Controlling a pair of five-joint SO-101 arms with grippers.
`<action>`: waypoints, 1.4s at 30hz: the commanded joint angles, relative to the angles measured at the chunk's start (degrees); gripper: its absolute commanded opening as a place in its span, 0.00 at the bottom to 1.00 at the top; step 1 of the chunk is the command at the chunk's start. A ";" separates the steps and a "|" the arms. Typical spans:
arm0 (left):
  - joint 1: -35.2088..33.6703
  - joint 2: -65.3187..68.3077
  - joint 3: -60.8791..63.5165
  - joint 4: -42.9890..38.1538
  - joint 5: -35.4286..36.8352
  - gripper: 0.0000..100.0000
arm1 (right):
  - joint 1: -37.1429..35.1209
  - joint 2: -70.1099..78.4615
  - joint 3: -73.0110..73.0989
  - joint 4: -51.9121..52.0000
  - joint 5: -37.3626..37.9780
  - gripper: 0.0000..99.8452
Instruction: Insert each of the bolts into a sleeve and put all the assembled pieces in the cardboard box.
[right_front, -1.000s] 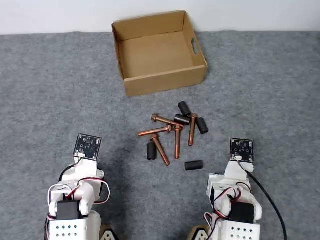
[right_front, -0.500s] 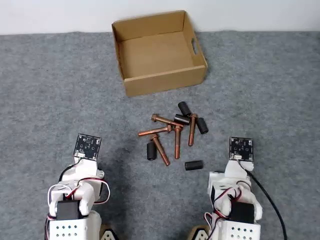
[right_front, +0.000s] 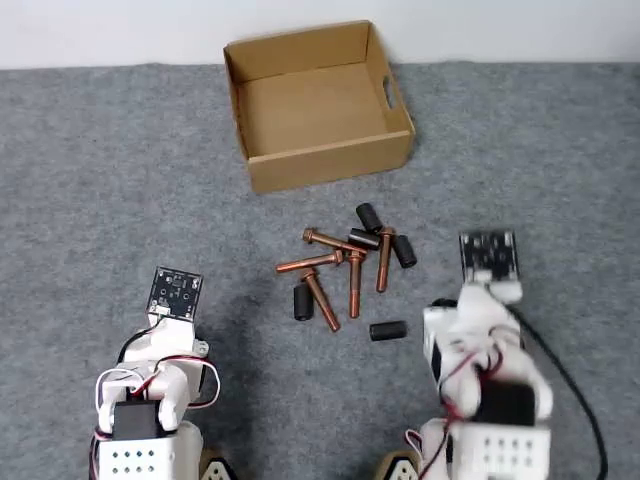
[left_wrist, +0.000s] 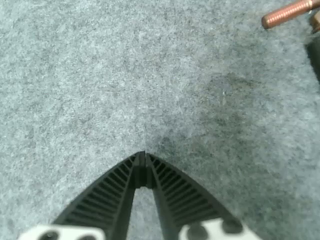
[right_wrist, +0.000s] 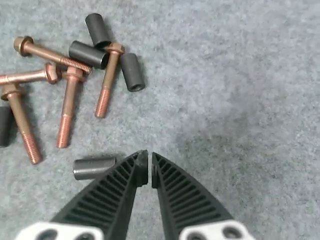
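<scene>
Several copper bolts (right_front: 354, 283) and black sleeves (right_front: 369, 217) lie loose in a pile on the grey carpet, in front of the cardboard box (right_front: 330, 165), which holds nothing. One sleeve (right_front: 388, 330) lies apart, nearest the right arm (right_front: 480, 345). In the right wrist view my right gripper (right_wrist: 145, 169) is shut with nothing in it, its tips just beside that lone sleeve (right_wrist: 95, 168), with bolts (right_wrist: 67, 107) beyond. My left gripper (left_wrist: 145, 161) is shut over bare carpet, with a bolt's end (left_wrist: 290, 12) far off.
The left arm (right_front: 160, 380) sits at the near left edge of the carpet. A pale wall strip (right_front: 100, 30) runs behind the box. Open carpet lies to the left and right of the pile.
The right arm has swung forward toward the pile, its wrist board now farther up the table. The left arm, bolts and sleeves have stayed put.
</scene>
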 joint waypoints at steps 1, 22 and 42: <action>-0.26 -0.44 -0.31 -1.41 -0.53 0.01 | -0.92 17.80 -11.69 -1.89 0.35 0.01; -0.26 -0.44 -0.31 -1.41 -0.53 0.01 | -4.79 85.67 -61.36 2.42 6.33 0.16; -0.26 -0.44 -0.31 -1.41 -0.53 0.01 | -8.40 104.84 -76.75 2.33 6.42 0.18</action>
